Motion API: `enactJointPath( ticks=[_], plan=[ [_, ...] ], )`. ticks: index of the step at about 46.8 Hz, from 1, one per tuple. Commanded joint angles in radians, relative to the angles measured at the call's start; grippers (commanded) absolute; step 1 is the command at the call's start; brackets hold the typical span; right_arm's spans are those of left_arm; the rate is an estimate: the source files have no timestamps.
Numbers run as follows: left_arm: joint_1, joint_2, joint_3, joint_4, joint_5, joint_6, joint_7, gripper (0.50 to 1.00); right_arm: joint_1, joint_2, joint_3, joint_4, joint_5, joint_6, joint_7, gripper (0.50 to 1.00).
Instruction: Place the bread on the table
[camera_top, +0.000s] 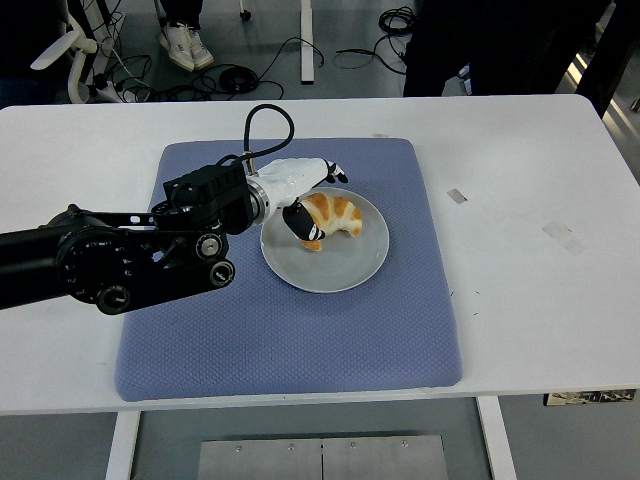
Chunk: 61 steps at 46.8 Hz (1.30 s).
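White table (520, 180) fills my view, with a blue mat (290, 330) across its middle. On the mat's far half sits a grey plate (335, 265), the croissant-shaped bread (335, 213) on the plate's far side. My left hand (305, 195) reaches over the plate's left rim, thumb and fingers spread open at the bread's left end, partly hiding it.
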Motion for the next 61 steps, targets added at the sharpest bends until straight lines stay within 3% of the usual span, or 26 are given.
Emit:
enactJointPath(
  ticks=[1, 12, 22, 61],
  plan=[
    [0.0, -0.003, 0.0, 0.01, 0.005, 0.0, 0.0, 0.869, 0.0, 0.0, 0.0, 0.0, 0.0, 0.0, 0.0, 1.0],
    [0.003, -0.016, 0.0, 0.025, 0.025, 0.0, 0.002, 0.857, 0.0, 0.0, 0.0, 0.0, 0.0, 0.0, 0.0, 1.0],
    [0.019, -0.052, -0.001, 0.071, 0.043, 0.003, 0.0, 0.765, 0.0, 0.0, 0.0, 0.0, 0.0, 0.0, 0.0, 1.0],
    [0.034, -0.068, 0.0, 0.096, 0.043, 0.003, -0.002, 0.787, 0.0, 0.0, 0.0, 0.0, 0.0, 0.0, 0.0, 1.0]
  ],
)
